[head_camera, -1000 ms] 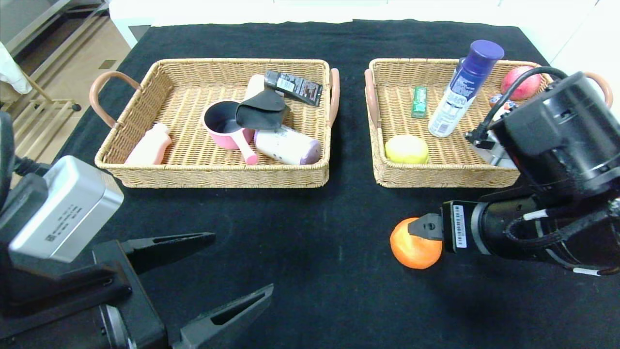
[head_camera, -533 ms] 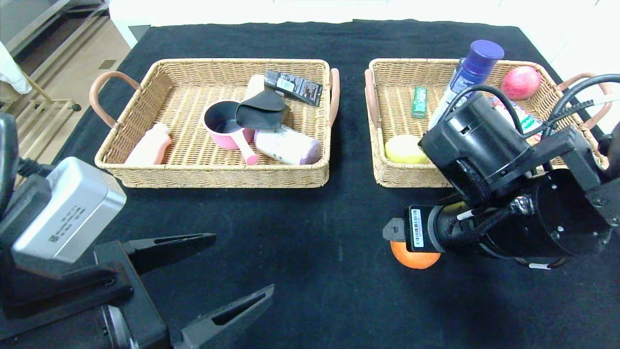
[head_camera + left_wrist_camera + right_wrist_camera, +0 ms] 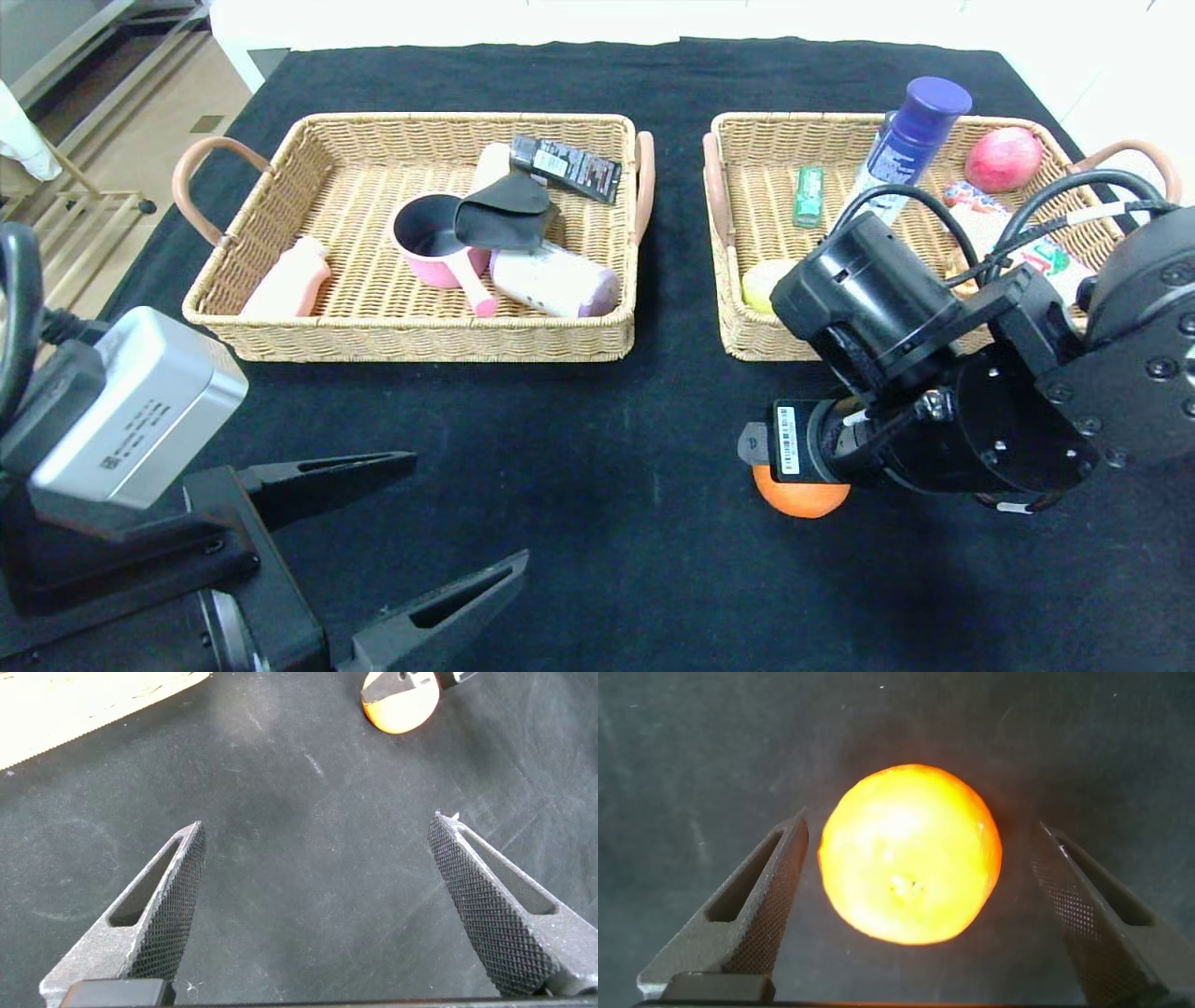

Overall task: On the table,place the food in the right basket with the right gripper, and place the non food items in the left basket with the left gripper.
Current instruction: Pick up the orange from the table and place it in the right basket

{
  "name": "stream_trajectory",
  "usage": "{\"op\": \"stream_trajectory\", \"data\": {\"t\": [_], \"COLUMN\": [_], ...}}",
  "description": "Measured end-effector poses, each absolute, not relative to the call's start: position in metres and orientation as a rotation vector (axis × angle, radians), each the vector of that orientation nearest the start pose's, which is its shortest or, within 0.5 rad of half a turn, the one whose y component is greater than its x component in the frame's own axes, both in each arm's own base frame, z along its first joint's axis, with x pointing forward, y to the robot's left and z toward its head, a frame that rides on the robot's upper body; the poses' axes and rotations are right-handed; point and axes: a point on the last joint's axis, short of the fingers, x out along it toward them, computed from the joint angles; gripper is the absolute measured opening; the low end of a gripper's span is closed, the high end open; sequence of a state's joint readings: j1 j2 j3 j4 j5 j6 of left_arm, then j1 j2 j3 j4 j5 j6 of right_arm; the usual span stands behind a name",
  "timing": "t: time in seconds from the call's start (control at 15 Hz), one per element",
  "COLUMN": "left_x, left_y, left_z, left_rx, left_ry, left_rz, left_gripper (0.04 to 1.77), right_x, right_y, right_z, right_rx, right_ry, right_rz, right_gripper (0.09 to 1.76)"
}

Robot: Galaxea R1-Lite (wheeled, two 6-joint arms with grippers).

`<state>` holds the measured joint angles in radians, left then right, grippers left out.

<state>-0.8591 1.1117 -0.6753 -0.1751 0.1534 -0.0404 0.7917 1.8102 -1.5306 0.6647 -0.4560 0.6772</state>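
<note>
Orange point(image 3: 801, 497): set on the black counter point(image 3: 597, 448), just in front of the right basket point(image 3: 738, 308), not yet inside.
Right gripper point(image 3: 915, 910): lowered over the orange; fingers point(image 3: 752, 905) spread wide, one on each side, nothing clasped.
Left gripper point(image 3: 322, 910): parked raised at the near left over bare cloth; fingers released.
Left basket point(image 3: 224, 317): pan point(image 3: 431, 245), pouch point(image 3: 504, 217) and canister point(image 3: 555, 280) already lodged.
Risk: the round fruit is judged likely to roll away if one finger meets it first.
Risk: a shallow pinch could let it be squeezed out.
</note>
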Motion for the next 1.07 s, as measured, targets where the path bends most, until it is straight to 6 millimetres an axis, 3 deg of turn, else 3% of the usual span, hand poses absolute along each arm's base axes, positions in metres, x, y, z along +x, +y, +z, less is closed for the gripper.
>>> {"op": "stream_trajectory", "data": {"t": [0.73, 0.93, 1.07], "left_x": [0.1075, 0.1077, 0.1077], "left_y": [-0.1161, -0.1163, -0.1164], "left_z": [0.2342, 0.2336, 0.2334], "left_rx": [0.095, 0.097, 0.097], "left_ry": [0.261, 0.264, 0.264], "left_rz": [-0.684, -0.684, -0.684], "left_gripper": [1.72, 1.72, 1.72], "right_x": [0.2337, 0.2337, 0.2335], "right_y": [0.2252, 0.2257, 0.2257], "right_z": [0.2254, 0.2239, 0.2234], "right_rx": [0.063, 0.059, 0.057], "right_ry": [0.839, 0.843, 0.844], "right_rz": [0.032, 0.032, 0.031], "right_gripper": [1.71, 1.31, 1.24]}}
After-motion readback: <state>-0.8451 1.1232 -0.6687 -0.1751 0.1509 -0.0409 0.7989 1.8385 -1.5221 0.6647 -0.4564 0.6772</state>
